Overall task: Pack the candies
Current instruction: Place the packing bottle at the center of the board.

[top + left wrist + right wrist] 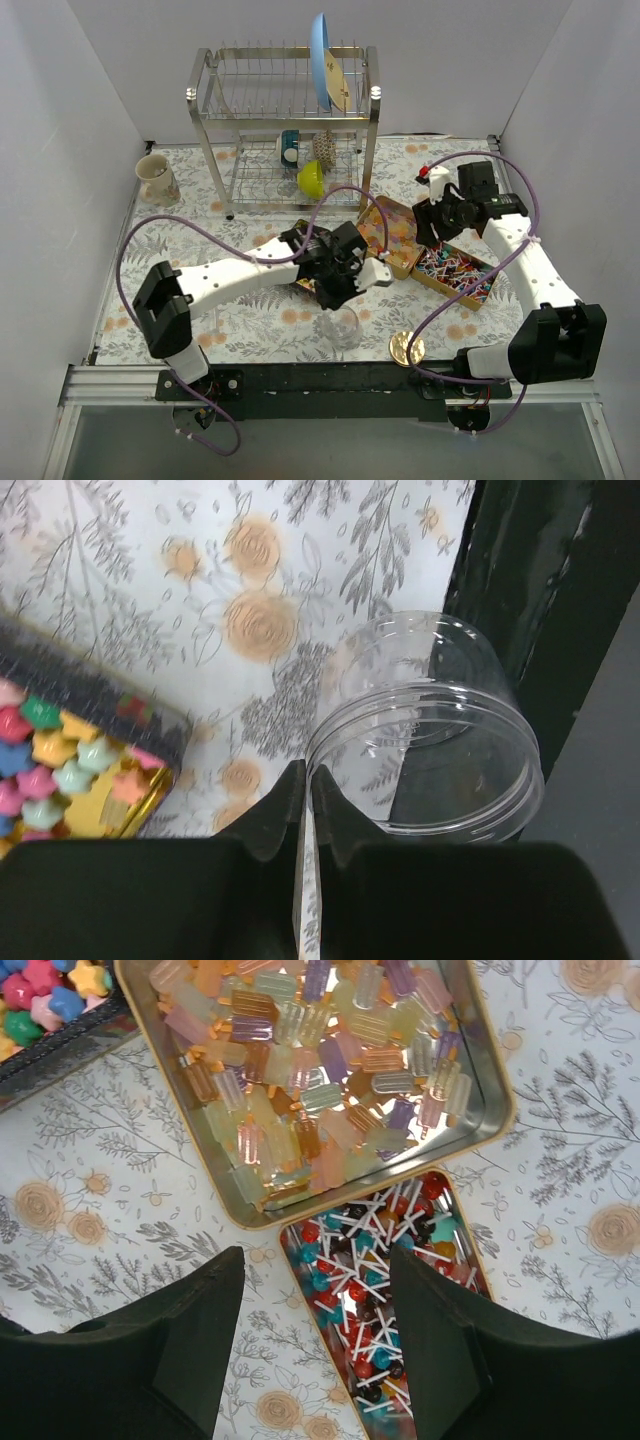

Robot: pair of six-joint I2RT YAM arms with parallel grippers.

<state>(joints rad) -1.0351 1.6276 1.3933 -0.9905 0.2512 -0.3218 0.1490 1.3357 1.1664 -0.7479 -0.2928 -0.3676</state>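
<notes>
The candies lie in three open tins. Colourful star candies [60,765] fill a dark tin [100,695]. Translucent orange-yellow candies [310,1070] fill a gold tin [390,232]. Red, blue and dark lollipops [385,1310] fill a narrow tin [455,272]. A clear empty jar [440,740] stands near the table's front edge [342,328]. My left gripper [308,775] is shut on the jar's rim, one finger inside and one outside. My right gripper [318,1290] is open and empty above the lollipop tin, seen in the top view [440,215].
A round gold lid [405,347] lies by the front edge, right of the jar. A dish rack [285,110] at the back holds a blue plate [322,60] and a yellow-green bowl [311,178]. A mug [158,178] stands back left.
</notes>
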